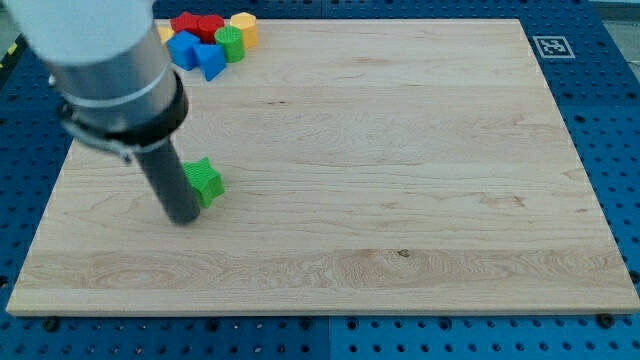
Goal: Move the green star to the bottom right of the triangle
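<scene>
On a pale wooden board (400, 180) over blue pegboard, my tip (184, 217), a bare rod with nothing to clamp, touches the green star (206, 182) from its lower left, apparently to push it toward the blue triangle (211, 61) clustered at the view's top.

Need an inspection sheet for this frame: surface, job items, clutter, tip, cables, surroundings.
Surface: wooden board, pale, flat, on a blue perforated table.
Job's things: green star at the view's left, alone. The triangle cannot be told for sure; a blue block in the top-left cluster may be it.
Clutter: cluster at the view's top left: red blocks, yellow block, green block, second blue block, packed close together.
Tip: my tip just left of the green star, touching or nearly so.
Cables: nothing seen.
Surroundings: fiducial tag off the board's top right corner.
</scene>
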Motion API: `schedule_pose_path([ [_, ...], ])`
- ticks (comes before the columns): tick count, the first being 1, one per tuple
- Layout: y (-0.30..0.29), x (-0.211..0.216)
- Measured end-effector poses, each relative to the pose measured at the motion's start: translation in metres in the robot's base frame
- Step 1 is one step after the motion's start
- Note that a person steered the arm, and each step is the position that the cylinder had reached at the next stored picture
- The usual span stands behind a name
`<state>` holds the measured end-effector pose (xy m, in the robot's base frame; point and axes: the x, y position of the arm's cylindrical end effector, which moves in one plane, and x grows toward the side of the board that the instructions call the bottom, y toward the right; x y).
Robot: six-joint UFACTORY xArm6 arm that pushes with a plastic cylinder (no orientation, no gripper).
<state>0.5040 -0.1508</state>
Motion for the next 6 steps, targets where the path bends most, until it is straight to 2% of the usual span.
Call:
schedule_pose_path([
  [1, 0.000, -0.077],
  [2, -0.005, -0.080],
  [3, -0.011, -0.031],
  [4, 0.020, 0.006],
  [5, 0.078, -0.029],
  [6, 0.064, -0.089],
])
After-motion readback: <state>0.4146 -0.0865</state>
